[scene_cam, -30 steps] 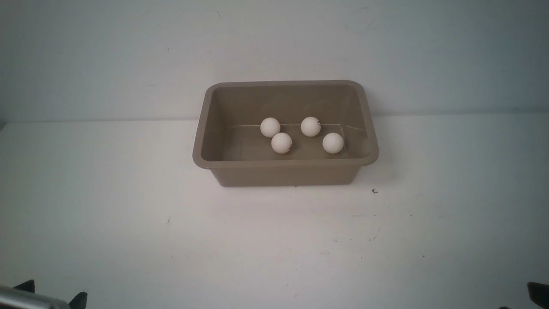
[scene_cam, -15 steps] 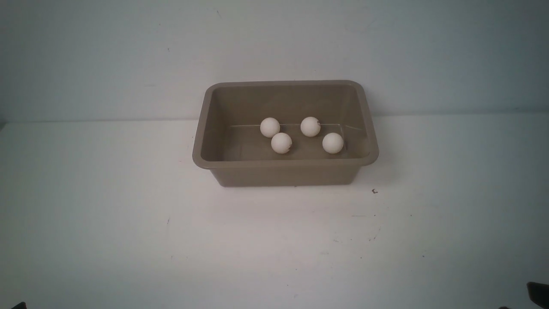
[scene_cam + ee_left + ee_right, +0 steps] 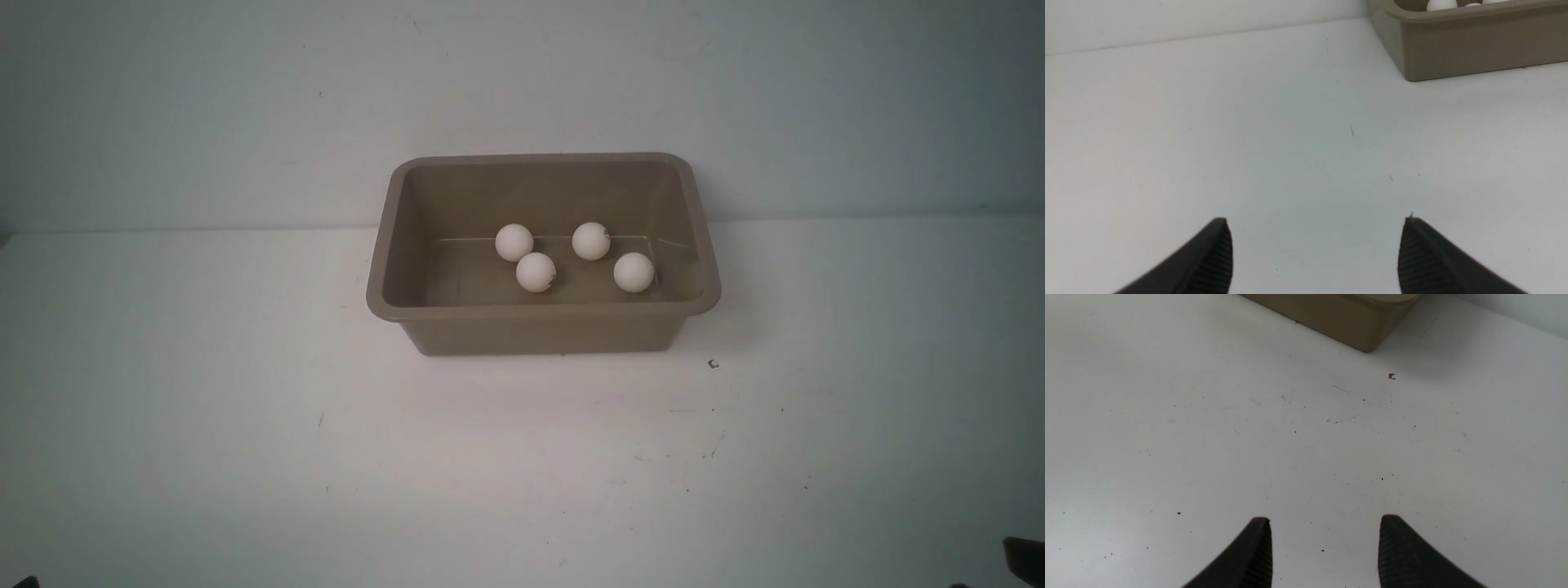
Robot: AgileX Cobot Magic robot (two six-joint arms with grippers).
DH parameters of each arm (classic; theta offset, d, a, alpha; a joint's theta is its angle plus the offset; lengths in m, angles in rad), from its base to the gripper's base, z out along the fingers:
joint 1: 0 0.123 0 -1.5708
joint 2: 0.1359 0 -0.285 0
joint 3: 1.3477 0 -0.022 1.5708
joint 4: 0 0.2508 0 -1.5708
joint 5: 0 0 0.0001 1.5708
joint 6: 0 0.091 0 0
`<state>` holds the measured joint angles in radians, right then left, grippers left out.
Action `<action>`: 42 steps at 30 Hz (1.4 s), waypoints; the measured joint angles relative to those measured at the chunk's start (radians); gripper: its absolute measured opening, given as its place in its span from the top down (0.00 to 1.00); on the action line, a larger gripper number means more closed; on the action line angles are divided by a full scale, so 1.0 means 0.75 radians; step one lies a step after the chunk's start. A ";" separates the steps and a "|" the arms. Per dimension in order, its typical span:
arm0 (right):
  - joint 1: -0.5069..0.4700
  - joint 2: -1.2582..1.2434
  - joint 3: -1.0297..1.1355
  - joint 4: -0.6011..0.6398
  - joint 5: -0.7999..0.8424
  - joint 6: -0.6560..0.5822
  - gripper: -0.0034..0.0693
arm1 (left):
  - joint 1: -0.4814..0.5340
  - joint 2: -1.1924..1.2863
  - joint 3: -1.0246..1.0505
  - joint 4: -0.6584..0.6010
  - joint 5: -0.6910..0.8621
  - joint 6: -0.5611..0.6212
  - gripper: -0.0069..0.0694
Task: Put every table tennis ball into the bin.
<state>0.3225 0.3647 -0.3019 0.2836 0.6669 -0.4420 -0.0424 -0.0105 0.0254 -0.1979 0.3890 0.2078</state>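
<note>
The taupe bin (image 3: 543, 310) stands at the back middle of the white table. Several white table tennis balls lie on its floor, among them one (image 3: 514, 242) at the back left, one (image 3: 591, 241) with a dark mark and one (image 3: 633, 272) toward the right. My left gripper (image 3: 1314, 220) is open over bare table, far in front and to the left of the bin (image 3: 1474, 53). Ball tops (image 3: 1441, 4) peek over the rim there. My right gripper (image 3: 1325, 518) also stands open and empty, short of the bin's corner (image 3: 1347, 314).
A pale wall rises right behind the bin. A small brown speck (image 3: 713, 364) lies on the table off the bin's front right corner, also seen as a speck (image 3: 1392, 376) in the right wrist view. Only a sliver of each arm shows at the front view's lower corners.
The left arm has drawn back out of the front view's lower left corner. The balls, the bin and the right arm have not moved.
</note>
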 joint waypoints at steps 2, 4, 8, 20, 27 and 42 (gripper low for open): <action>0.000 0.000 0.000 0.000 0.000 0.000 0.49 | 0.000 0.000 0.000 0.000 0.000 -0.006 0.27; 0.000 0.000 0.000 0.000 0.000 0.000 0.49 | 0.002 0.000 0.000 0.001 0.000 -0.032 0.27; 0.000 0.000 0.000 0.000 0.000 0.000 0.49 | 0.028 0.000 0.000 0.053 0.000 -0.148 0.27; 0.000 0.000 0.000 0.000 0.000 0.000 0.49 | 0.041 0.000 0.000 0.124 -0.001 -0.230 0.27; 0.000 0.000 0.000 0.000 0.000 0.000 0.49 | 0.041 0.000 0.000 0.184 -0.001 -0.249 0.27; 0.000 0.000 0.000 0.000 0.000 0.000 0.49 | 0.041 0.000 0.000 0.241 -0.001 -0.318 0.27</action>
<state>0.3225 0.3647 -0.3019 0.2836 0.6669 -0.4420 -0.0119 -0.0105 0.0254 -0.0172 0.3882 -0.0305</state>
